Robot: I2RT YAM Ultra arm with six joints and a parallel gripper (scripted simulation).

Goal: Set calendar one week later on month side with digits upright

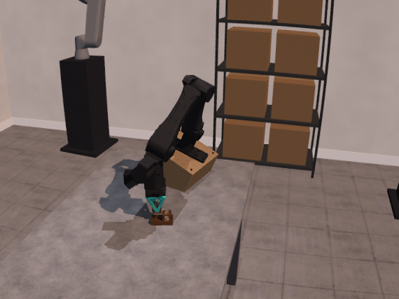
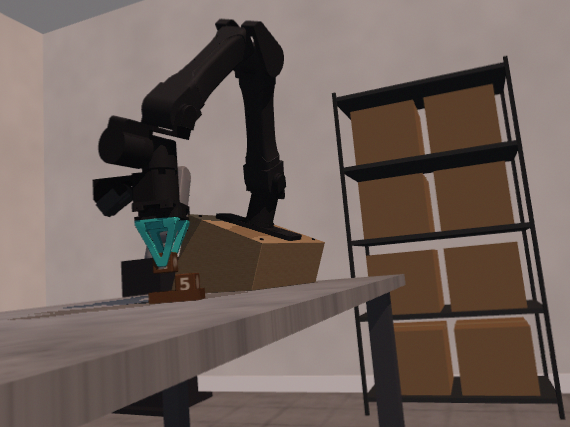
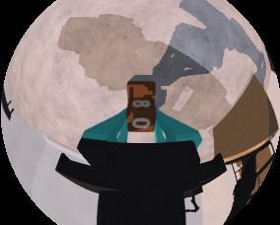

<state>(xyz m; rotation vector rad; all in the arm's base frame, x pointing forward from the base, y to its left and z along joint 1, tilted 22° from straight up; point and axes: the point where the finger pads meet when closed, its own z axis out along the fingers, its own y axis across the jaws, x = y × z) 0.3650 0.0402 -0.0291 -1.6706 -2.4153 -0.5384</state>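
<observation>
The gripper [image 2: 164, 265] points straight down over the left part of the tray [image 2: 176, 296]. Its teal fingers [image 2: 150, 241] are closed partway on a brown cube [image 2: 165, 264], which they hold in the air, above the tray and apart from it. In the wrist view the held cube [image 3: 141, 107] sticks out between the fingers, and two of its faces show the digits 8 and 0, one after the other.

The second cube [image 2: 186, 284] stands in the right part of the tray, with a white 5 on the side toward the exterior camera. From the top view this cube [image 1: 167, 218] shows the 5 as well; the digit on its upper face is too small to read. The tray lies flat on the table [image 2: 210, 321], near the front of the arm's wooden base [image 2: 250, 258]. The month's name on the tray cannot be read.
</observation>
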